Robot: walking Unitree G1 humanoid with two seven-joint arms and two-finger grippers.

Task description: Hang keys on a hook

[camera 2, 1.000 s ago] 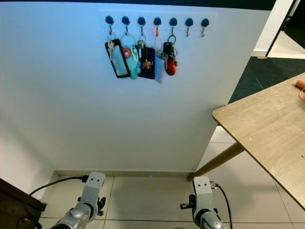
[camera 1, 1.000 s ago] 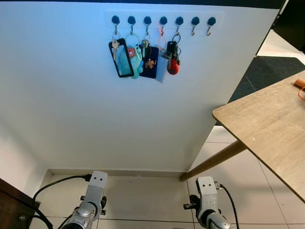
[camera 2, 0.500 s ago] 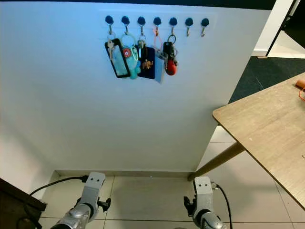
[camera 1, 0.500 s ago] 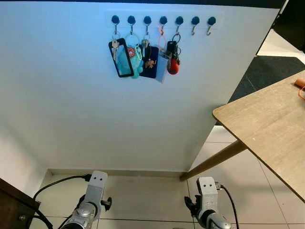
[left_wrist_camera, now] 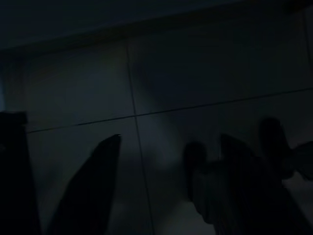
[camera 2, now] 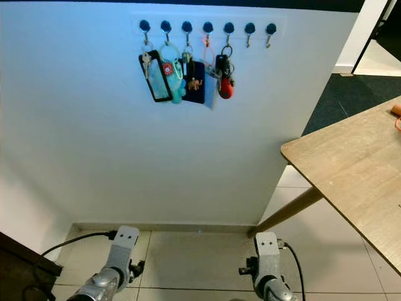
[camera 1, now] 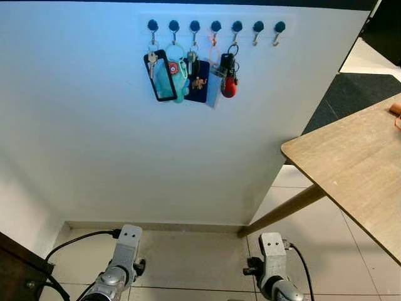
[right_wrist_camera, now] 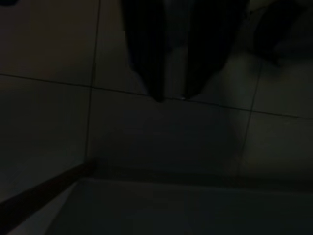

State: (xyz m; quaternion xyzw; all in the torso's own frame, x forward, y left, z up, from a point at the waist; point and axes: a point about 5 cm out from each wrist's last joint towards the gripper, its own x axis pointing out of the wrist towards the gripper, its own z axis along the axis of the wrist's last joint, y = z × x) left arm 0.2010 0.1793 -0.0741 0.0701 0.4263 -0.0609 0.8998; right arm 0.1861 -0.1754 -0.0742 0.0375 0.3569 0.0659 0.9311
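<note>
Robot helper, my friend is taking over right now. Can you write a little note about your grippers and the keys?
Left gripper: hangs idle over the floor tiles, fingers apart, holding nothing.
Right gripper: hangs idle too, fingers nearly together, nothing seen between them.
Hook rack on the white wall: five left hooks carry key bunches; the two right hooks are bare.
Done: those bunches hang.
Left: no loose keys can be made out; something orange lies at the wooden table edge, too small to tell.

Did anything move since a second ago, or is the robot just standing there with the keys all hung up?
Almost nothing moved. The whole picture slid a touch, so the camera shifted, and the grippers' fingers moved a little too. The keys hang on the hooks as before, the two rightmost hooks stay bare, and both arms still hang low over the floor tiles beside the wooden table.
</note>
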